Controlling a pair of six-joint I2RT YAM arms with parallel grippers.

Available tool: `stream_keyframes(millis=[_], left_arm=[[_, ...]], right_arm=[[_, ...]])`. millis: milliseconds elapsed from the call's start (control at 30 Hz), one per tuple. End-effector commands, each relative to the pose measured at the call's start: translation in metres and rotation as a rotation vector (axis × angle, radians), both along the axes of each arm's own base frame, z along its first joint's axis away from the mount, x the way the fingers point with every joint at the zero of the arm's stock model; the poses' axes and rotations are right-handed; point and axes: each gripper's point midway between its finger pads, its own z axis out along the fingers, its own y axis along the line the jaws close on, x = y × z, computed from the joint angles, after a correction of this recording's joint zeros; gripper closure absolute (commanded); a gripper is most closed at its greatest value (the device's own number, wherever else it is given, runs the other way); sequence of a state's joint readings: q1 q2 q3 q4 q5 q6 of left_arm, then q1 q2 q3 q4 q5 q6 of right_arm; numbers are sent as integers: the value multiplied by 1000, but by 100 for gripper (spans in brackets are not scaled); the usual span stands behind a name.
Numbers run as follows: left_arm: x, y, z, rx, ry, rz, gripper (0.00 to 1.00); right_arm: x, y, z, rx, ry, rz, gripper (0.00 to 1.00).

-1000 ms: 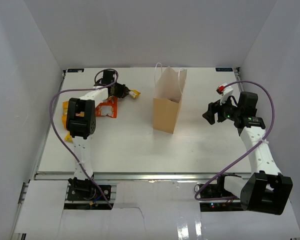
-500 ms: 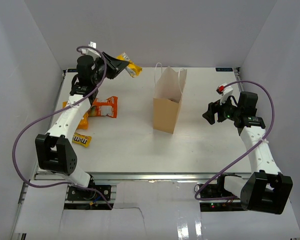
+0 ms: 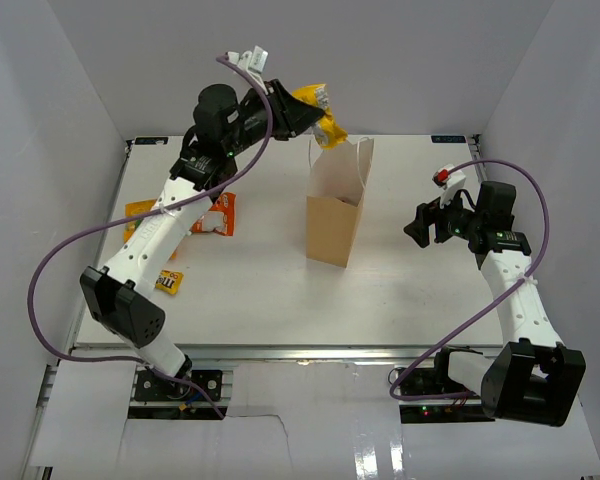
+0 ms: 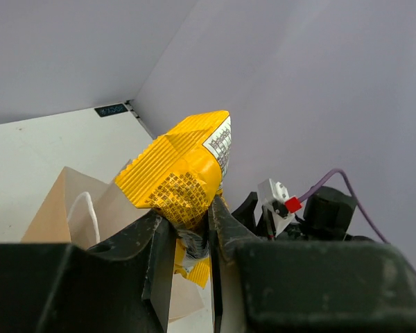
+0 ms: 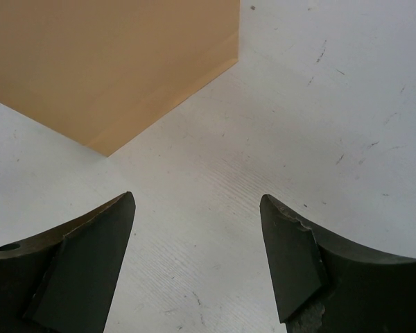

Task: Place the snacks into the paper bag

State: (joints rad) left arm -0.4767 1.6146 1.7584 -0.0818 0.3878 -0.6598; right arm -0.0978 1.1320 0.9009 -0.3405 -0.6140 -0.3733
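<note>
1. A white-walled booth encloses a pale surface [image 3: 280, 300]. Nothing on its near half has shifted in the last second, and a yellow-and-brown packet [image 3: 165, 281] lies flat at about 8 o'clock from the paper bag [image 3: 338, 205].
2. At 3 o'clock from the bag, the right pincer [image 3: 417, 227] has not moved. Its jaws stand wide apart and empty, hovering well above the surface and facing the bag's side.
3. At 9 o'clock from the bag, the orange packets [image 3: 215, 212] remain on the surface. The left arm, which was bent low over them a second ago, has lifted clear.
4. The bag stands upright near the middle, mouth open, where it stood before.
5. Farthest and highest, the left pincer [image 3: 298, 115] is clamped on the middle of a yellow packet [image 3: 322, 112]. It has swung from 10 o'clock to just above the bag's far rim.
6. This snack looks ready to drop once it is centred over the opening. At least three snacks are still waiting outside the bag.
</note>
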Motion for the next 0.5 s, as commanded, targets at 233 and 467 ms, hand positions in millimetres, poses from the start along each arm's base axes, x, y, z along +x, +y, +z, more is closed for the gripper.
stream_keyframes(millis=[233, 467], left_arm=[[12, -31, -44, 269, -32, 105, 80], [5, -54, -53, 329, -41, 81, 61]], right_arm=[[0, 3, 27, 4, -78, 25, 21], [-5, 8, 37, 0, -100, 80, 22]])
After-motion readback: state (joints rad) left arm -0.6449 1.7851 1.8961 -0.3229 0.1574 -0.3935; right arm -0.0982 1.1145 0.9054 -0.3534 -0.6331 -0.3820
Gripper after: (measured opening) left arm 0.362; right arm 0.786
